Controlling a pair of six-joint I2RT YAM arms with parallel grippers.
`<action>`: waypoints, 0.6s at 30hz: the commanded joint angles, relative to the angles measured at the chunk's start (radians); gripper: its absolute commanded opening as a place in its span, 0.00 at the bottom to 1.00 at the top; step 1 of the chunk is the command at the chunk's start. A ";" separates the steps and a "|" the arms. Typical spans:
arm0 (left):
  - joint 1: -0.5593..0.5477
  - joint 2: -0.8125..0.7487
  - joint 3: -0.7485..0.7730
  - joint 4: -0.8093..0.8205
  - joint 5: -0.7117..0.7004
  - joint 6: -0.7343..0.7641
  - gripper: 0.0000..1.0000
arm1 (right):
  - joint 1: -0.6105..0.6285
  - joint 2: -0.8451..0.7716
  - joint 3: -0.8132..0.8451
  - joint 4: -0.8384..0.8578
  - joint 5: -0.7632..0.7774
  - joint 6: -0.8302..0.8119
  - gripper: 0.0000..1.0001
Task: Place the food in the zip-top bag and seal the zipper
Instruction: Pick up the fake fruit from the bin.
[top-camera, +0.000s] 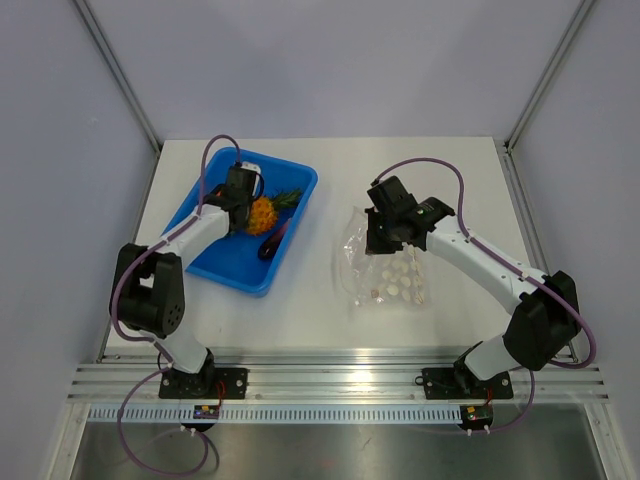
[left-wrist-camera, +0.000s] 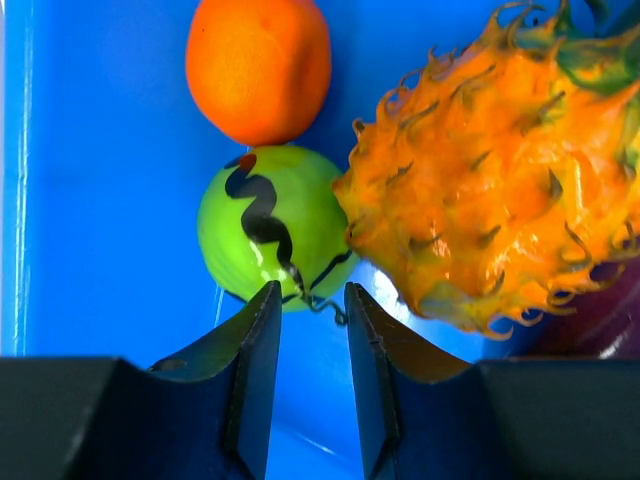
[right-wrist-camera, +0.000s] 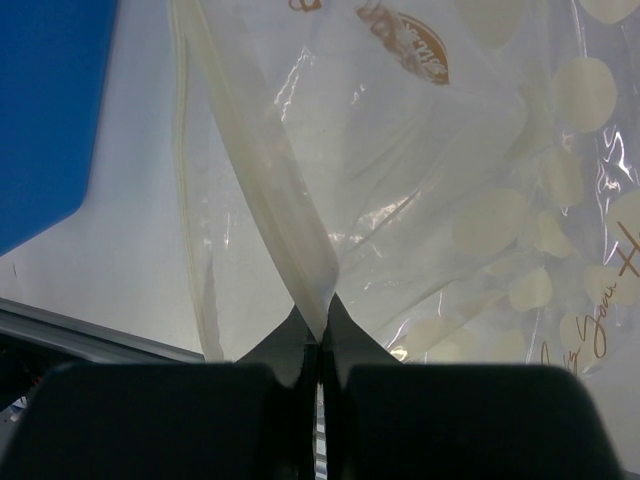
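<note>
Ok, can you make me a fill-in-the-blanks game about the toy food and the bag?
The tray under the orange ball is coloured ____.
The right gripper is shut on the dotted ____.
The left gripper, near the green ball, has its jaws ____.
Missing words: blue; bag; open.

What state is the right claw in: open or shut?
Shut. The right claw has its fingers pressed together on a fold of the dotted bag.

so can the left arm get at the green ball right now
Probably yes: the left end effector is open with the green ball right in front of its tips, nothing between. The pineapple crowds one side, so a finger may nudge it.
</note>
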 joint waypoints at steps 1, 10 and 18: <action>0.004 0.007 -0.009 0.088 -0.042 0.011 0.34 | 0.017 -0.015 0.024 0.013 -0.008 0.016 0.00; 0.004 0.043 0.025 0.068 -0.074 -0.001 0.00 | 0.020 -0.021 0.021 0.013 -0.006 0.016 0.00; 0.004 -0.150 0.092 -0.073 -0.019 -0.032 0.00 | 0.020 -0.015 0.027 0.015 -0.011 0.019 0.00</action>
